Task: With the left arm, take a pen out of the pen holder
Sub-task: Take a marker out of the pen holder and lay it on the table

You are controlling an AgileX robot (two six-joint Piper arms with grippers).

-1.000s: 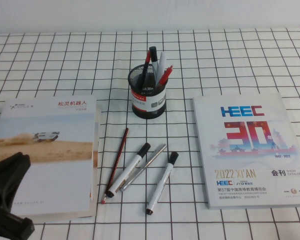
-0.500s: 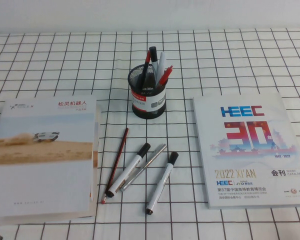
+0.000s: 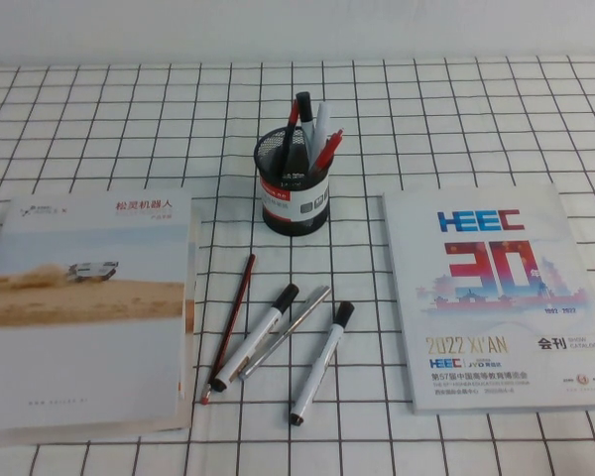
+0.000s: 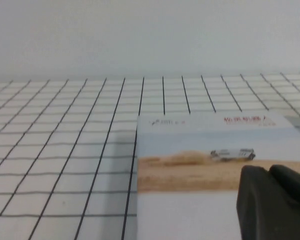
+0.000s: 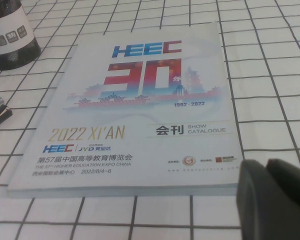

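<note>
Funny thing, from up top we can't spot either arm, so the wrist cams are all we've got for those. The left pincer hangs low just short of the near edge of the desert-photo booklet, tips pressed together with nothing in them. The pen holder, a black mesh cup, stands upright on the checked table, well ahead of that pincer and off to its right, past the booklet's far right corner. It's got a bunch of pens poking out, black and red caps plus a white barrel. Between the cup and the pincers four loose ones lie flat: a thin red pencil, a black-capped marker with a silver pen touching alongside it, and a second marker a bit apart. The right pincer sits low by the near edge of the HEEC catalogue. As far as we can see it's closed up too, no gap showing, nothing held. The cup is well ahead of it and to its left.
</note>
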